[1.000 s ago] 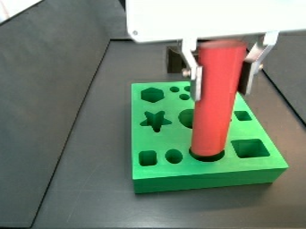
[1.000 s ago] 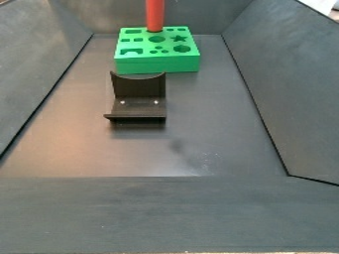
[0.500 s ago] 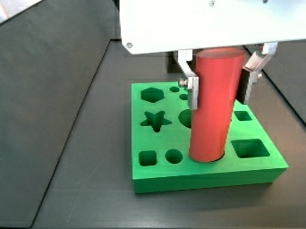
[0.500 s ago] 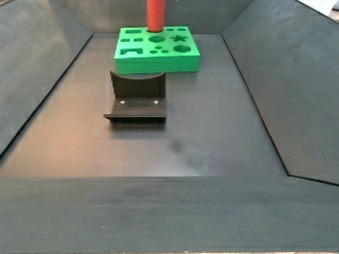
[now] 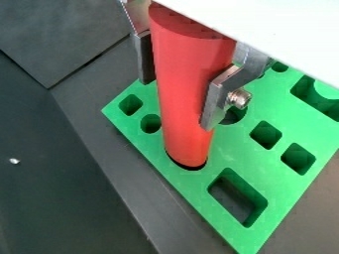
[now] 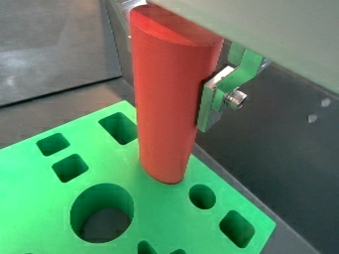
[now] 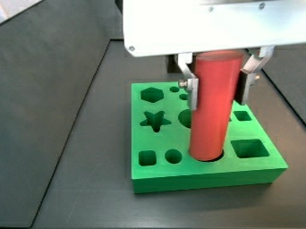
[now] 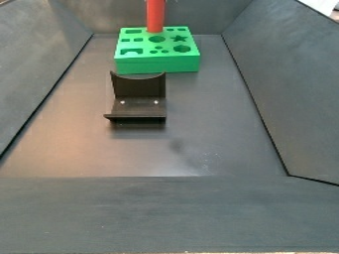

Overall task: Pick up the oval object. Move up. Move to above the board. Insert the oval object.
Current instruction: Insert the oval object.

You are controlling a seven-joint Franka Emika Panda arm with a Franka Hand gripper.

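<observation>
Insert step: my tool [image 7: 217, 73] is clenched on the peg [image 7: 210, 106], upright, tip just entering the oval hole below in the board [image 7: 158, 172]. Next I need straight push down, no tilt.

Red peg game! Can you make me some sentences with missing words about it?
The gripper holds the ___ peg upright.
The peg's bottom end sits in a hole of the ___ board.
Near the peg's hole, the board has a ___-shaped hole.
The dark fixture stands on the floor ___ the board.

Missing words: red; green; star; beside
</observation>
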